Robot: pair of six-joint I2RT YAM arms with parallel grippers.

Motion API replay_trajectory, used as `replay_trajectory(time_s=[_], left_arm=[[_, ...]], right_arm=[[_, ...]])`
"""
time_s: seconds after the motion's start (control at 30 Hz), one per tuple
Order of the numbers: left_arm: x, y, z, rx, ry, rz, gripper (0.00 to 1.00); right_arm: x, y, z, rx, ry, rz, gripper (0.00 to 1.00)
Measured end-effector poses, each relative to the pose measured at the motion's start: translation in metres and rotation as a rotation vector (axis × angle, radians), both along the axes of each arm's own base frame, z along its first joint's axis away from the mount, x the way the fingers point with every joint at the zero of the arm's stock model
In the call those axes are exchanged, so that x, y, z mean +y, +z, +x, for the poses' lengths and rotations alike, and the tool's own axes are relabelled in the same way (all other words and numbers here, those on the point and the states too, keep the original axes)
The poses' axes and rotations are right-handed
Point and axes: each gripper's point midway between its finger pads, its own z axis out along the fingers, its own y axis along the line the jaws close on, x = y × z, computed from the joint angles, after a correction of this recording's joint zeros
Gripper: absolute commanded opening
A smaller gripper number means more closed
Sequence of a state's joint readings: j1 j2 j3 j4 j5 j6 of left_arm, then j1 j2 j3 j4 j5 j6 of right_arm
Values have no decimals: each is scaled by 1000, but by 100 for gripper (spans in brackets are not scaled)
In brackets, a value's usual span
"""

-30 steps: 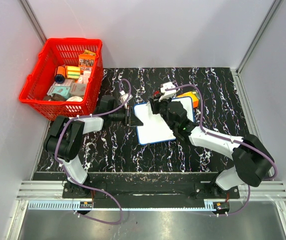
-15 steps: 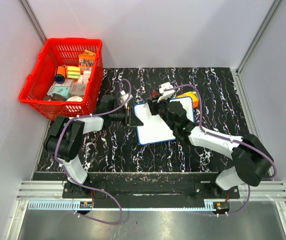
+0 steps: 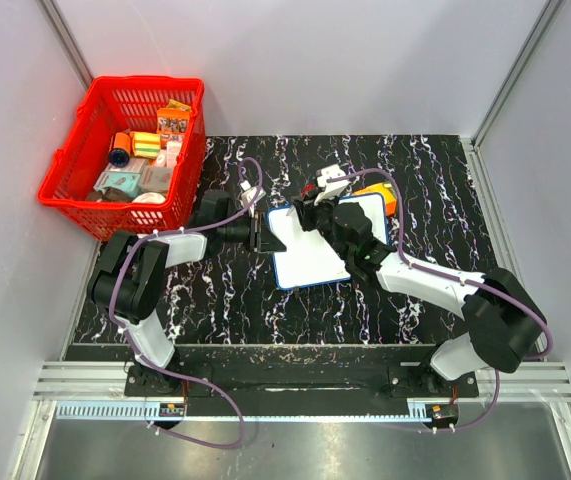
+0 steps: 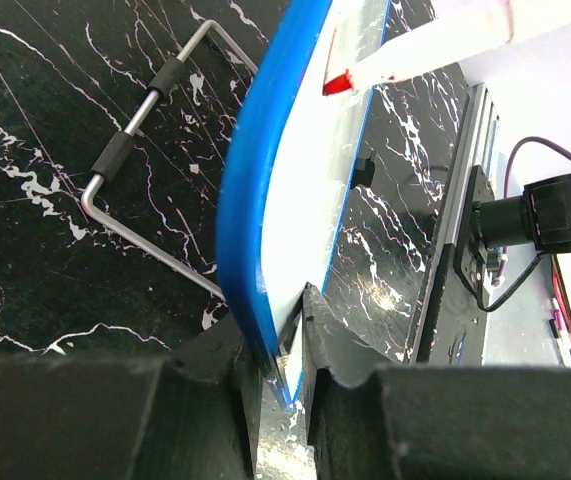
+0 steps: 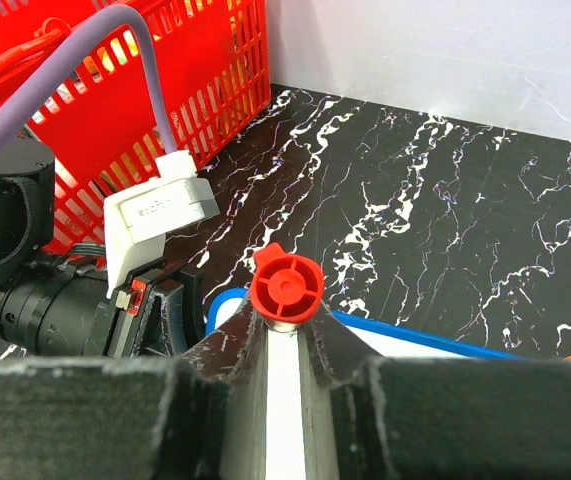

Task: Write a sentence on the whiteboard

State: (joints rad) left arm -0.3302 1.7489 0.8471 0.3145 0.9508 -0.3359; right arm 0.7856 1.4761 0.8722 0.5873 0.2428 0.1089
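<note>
The whiteboard, white with a blue frame, lies tilted on the black marble table. My left gripper is shut on its left edge; in the left wrist view the blue frame sits clamped between the fingers of the left gripper. My right gripper is over the board's upper left part, shut on a white marker with a red end. The marker's red tip is at the board's surface. No sentence shows on the bare white; my right arm hides part of the board.
A red basket full of small packages stands at the back left. An orange box lies just beyond the board's far right corner. A bent wire stand sticks out behind the board. Grey walls close in on three sides.
My right gripper with the marker has shifted slightly to the left over the board. The left gripper and the board have not moved.
</note>
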Motion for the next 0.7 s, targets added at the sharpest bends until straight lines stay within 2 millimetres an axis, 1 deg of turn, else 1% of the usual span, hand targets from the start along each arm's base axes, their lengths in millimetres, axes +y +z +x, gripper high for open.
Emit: replay_trajectory(time_s=[0.53,0.7], left_arm=[[0,0,0,1,-2,4,0],[0,0,0,2,-1,5,0]], right_arm=[[-2,-1,1,2,-13,-3,0],[-6,-2,1,5,-33,-8,0]])
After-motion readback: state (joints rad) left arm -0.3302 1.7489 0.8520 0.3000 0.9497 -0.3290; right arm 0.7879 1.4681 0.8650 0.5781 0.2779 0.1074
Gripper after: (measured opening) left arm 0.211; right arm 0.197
